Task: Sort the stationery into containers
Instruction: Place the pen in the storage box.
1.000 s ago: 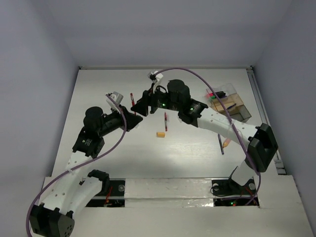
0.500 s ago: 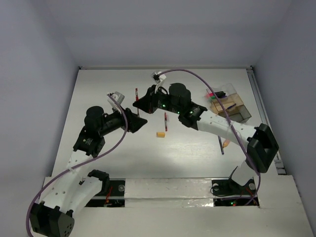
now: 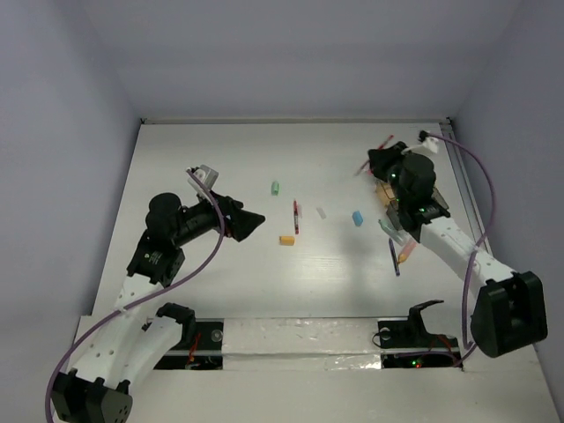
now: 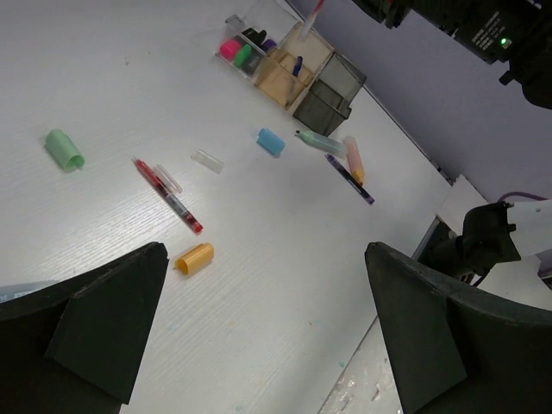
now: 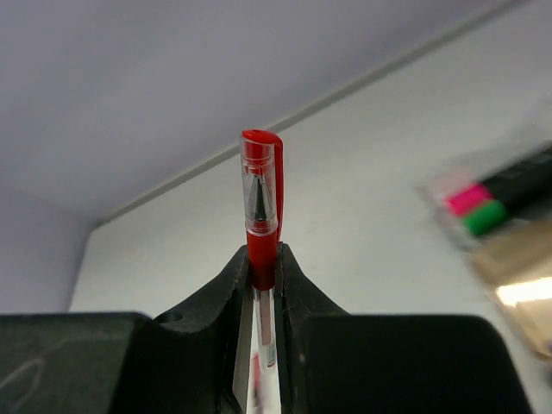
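My right gripper (image 5: 263, 259) is shut on a red pen (image 5: 261, 198), which stands upright between its fingers. In the top view this gripper (image 3: 377, 161) hangs at the right, over the clear compartment box (image 4: 321, 95), with the pen (image 3: 387, 142) poking up-left. The box holds pink and green highlighters (image 4: 235, 50) and is mostly hidden under the arm from above. My left gripper (image 3: 247, 220) is open with nothing in it, its fingers (image 4: 95, 336) wide apart above bare table. Another red pen (image 3: 295, 216), an orange highlighter cap, a green one (image 3: 275, 188) and a blue one (image 3: 358, 218) lie mid-table.
A clear pen cap (image 3: 322, 212) lies between the red pen and the blue cap. A blue pen (image 4: 349, 178), a pink-orange highlighter (image 4: 354, 158) and a pale green one (image 4: 321, 141) lie just in front of the box. The table's right edge runs close behind the box.
The red pen passed from my left gripper to my right. The left gripper opened and stayed put; the right arm swung right with the pen to above the box, uncovering the green and blue caps.
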### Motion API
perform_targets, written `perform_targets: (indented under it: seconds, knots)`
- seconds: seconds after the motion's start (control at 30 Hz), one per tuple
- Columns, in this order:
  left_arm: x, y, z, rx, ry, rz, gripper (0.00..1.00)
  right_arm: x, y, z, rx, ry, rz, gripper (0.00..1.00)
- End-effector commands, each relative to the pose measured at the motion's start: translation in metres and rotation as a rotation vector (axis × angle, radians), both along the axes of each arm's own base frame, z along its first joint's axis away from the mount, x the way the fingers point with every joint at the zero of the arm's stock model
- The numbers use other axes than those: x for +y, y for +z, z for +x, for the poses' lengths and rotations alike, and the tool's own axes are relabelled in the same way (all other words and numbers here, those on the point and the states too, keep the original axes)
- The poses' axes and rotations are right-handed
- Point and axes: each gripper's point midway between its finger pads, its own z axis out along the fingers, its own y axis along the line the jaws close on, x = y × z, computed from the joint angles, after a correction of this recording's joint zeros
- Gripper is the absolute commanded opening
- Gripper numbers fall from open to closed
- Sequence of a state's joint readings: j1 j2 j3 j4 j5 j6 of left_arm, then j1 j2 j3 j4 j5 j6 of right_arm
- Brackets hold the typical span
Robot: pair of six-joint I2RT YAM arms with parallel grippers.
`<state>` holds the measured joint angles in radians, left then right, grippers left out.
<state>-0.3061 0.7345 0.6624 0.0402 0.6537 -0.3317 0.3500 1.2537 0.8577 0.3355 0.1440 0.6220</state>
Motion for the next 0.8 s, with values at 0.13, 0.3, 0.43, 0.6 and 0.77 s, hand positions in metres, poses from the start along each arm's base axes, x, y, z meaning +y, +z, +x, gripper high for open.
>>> perform_targets:
  seconds: [0.13, 0.3, 0.43, 0.6, 0.77]
  knots:
    - [-0.003, 0.023, -0.006, -0.088, -0.011, -0.001, 0.99, -0.145, -0.033, -0.006, 0.042, -0.462, 0.075, 0.0]
    - [-0.004, 0.023, -0.008, -0.09, -0.012, 0.007, 0.99, -0.175, -0.052, 0.011, 0.101, -0.552, 0.031, 0.0]
    - [-0.005, 0.024, -0.01, -0.094, -0.014, 0.01, 0.99, -0.188, -0.062, 0.021, 0.129, -0.596, 0.024, 0.0]
    - [-0.005, 0.024, -0.009, -0.097, -0.008, 0.018, 0.99, -0.195, -0.079, 0.028, 0.165, -0.629, 0.026, 0.0]
    - [-0.006, 0.023, -0.01, -0.093, -0.013, 0.023, 0.99, -0.203, -0.096, 0.034, 0.2, -0.652, 0.052, 0.0]
